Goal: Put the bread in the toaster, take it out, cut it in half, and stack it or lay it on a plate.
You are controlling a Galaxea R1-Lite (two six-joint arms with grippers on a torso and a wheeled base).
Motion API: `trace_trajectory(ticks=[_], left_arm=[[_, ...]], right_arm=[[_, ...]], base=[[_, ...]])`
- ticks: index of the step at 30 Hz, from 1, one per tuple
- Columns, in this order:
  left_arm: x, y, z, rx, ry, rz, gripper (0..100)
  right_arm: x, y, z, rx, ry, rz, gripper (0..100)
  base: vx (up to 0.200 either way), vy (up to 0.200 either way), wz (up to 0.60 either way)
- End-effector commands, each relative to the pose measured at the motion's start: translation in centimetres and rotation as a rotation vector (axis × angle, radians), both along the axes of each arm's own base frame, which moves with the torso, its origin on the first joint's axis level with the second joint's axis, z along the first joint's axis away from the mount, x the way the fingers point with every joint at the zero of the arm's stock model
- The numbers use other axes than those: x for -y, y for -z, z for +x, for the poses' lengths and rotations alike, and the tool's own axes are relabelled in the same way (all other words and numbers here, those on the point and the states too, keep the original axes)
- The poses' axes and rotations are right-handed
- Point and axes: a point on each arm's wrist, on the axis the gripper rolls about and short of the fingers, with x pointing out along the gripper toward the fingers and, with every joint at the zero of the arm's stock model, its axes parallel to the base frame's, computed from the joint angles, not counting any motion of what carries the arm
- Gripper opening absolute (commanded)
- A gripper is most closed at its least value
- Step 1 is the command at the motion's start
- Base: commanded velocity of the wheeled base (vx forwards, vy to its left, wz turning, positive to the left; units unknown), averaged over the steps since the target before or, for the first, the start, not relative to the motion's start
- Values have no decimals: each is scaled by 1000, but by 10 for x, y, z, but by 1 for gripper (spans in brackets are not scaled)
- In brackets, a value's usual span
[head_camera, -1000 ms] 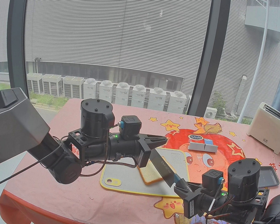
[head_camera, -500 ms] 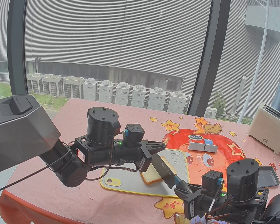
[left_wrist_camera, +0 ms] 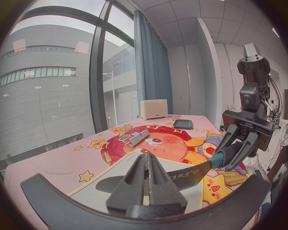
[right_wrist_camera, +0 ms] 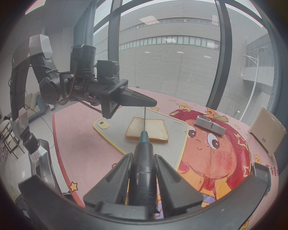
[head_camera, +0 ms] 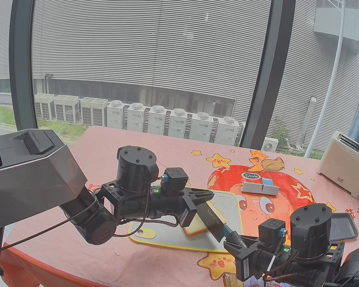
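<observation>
A slice of bread lies flat on the grey cutting board. My right gripper is shut on the teal handle of a knife. Its blade stands edge-down over the middle of the slice; I cannot tell if it touches. My left gripper is shut and empty. It hovers just above the far side of the bread, next to the blade. The cream toaster stands at the far right corner. A dark plate lies near the right arm.
A grey and blue knife holder lies beyond the board on the patterned cloth. The table's front edge is close under both arms. Windows run behind the table.
My left arm has come nearer and lower, bringing its shut gripper down beside the blade over the bread. The right arm with the knife has barely moved.
</observation>
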Motion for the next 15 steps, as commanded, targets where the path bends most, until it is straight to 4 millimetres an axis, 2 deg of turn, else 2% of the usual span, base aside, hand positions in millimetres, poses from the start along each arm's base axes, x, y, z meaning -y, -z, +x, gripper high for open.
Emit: trace_trajectory(ticks=[1, 15], left_arm=[[0, 5, 0, -9, 0, 7, 0], [2, 22, 2, -19, 2, 14, 0]], right_arm=[[0, 0, -1, -1, -3, -1, 0], [0, 2, -2, -6, -4, -7, 0]], base=[[0, 0, 0], [0, 0, 0]])
